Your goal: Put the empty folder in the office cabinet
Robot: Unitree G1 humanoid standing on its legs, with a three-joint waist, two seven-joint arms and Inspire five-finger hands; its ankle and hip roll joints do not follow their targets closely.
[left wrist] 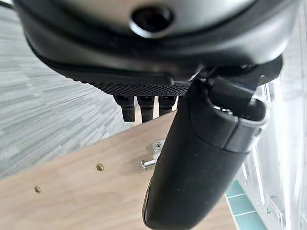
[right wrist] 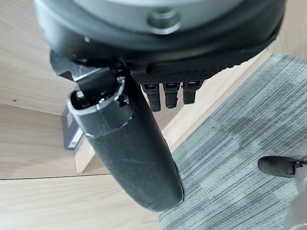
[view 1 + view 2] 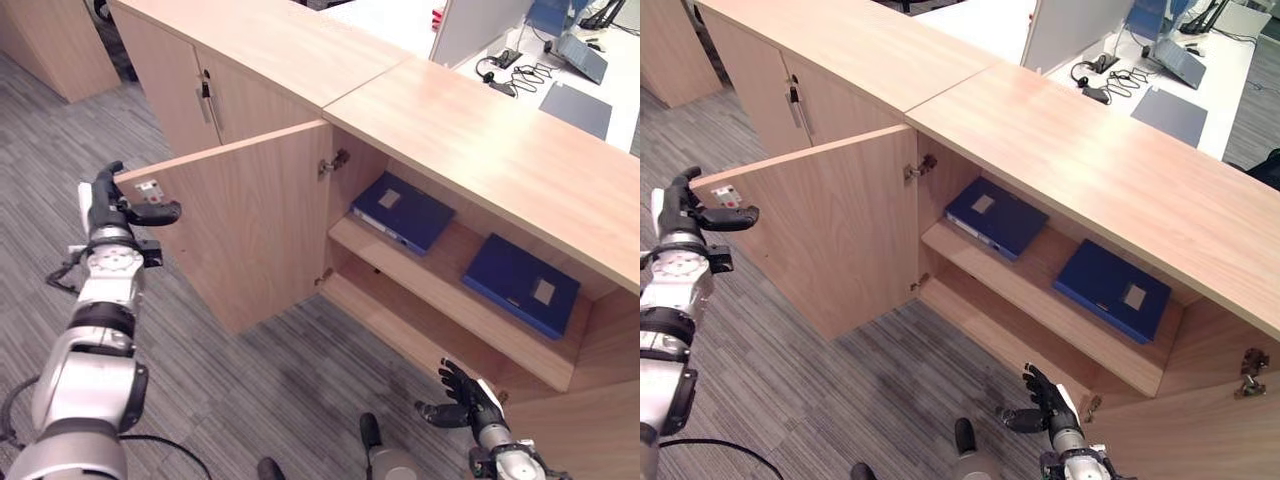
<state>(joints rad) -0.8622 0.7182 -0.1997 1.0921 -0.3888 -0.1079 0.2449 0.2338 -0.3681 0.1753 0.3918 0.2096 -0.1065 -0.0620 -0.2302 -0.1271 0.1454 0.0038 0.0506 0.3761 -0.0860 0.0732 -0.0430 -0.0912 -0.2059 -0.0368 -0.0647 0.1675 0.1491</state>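
2 blue folders [image 3: 402,211] [image 3: 521,284] flat on cabinet shelf [image 3: 460,300], above spread, empty right robot hand [image 3: 463,397]; left robot hand [image 3: 120,205] hooked on door edge [image 3: 235,225].

No legible text: pale labels on the two dark blue flat folders [image 3: 403,211] [image 3: 522,281] unreadable.
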